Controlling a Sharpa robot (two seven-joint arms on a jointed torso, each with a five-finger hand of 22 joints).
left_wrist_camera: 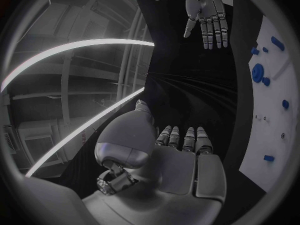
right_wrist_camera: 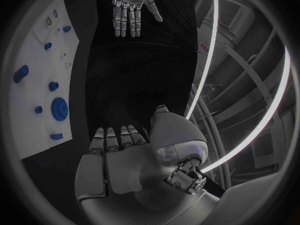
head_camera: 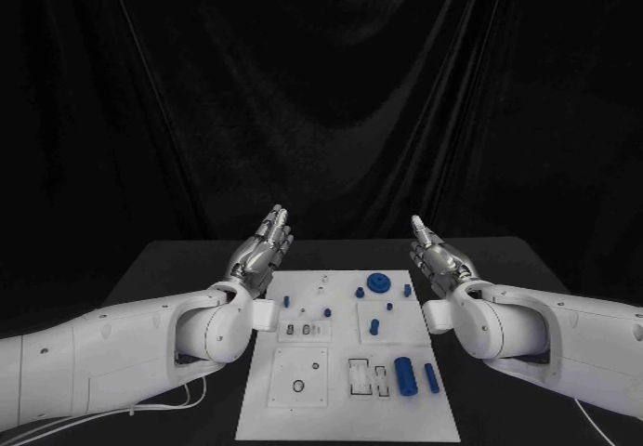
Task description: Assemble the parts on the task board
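Two hands (head_camera: 264, 243) (head_camera: 436, 254) flanking task board (head_camera: 351, 409)

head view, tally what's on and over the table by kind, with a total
task board: 1
blue parts on the board: 9 that can be made out
silver hands: 2, the left hand and the right hand, both holding nothing
total: 12

Task board (head_camera: 348, 409) mid-table (head_camera: 175, 260); parts (head_camera: 379, 283) on it, between arms.
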